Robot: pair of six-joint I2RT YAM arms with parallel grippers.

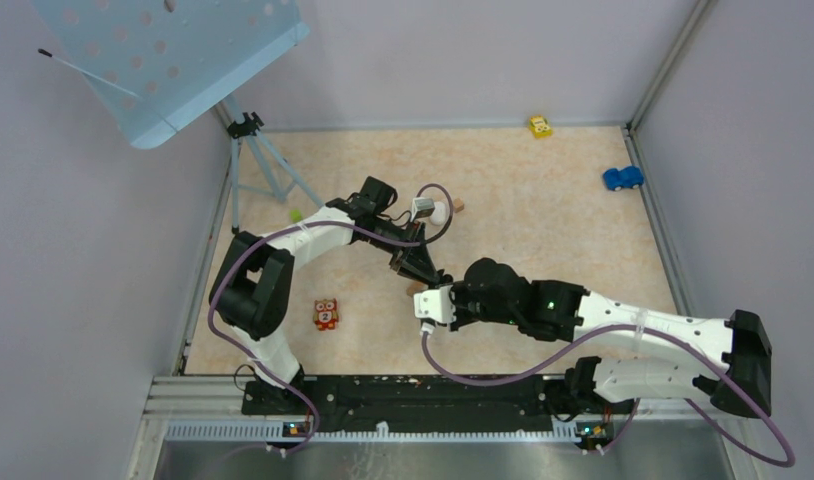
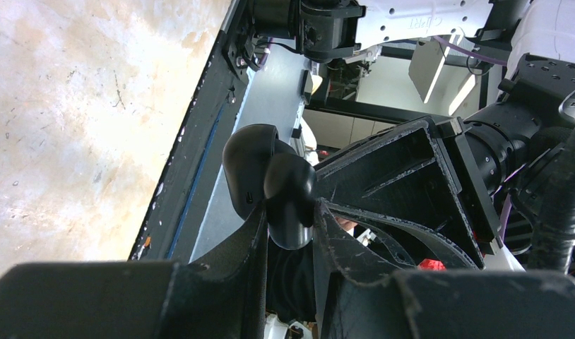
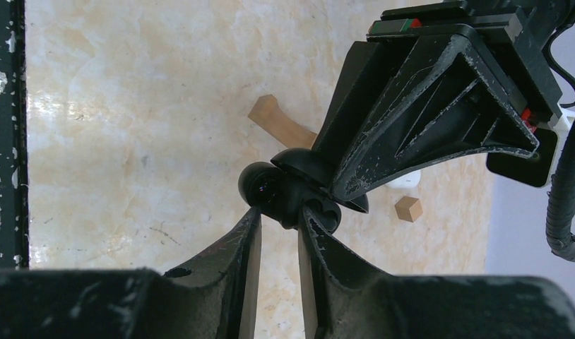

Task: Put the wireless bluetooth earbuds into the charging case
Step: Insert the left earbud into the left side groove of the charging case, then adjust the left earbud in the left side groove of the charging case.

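Charging case (image 2: 269, 176) in left tool (image 2: 288, 215)

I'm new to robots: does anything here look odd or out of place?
Nothing looks spilled or broken. The black case hangs in mid-air, pinched by the left gripper, the right gripper close at it. A yellow toy car and a blue toy car sit stray farther back.

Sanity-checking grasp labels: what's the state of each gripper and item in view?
black charging case: off the table, held up between the two arms; lid state unclear.
left gripper: fingers shut on the black charging case.
right gripper: fingers slightly parted at the case; grip unclear.
wooden block: resting on the table.
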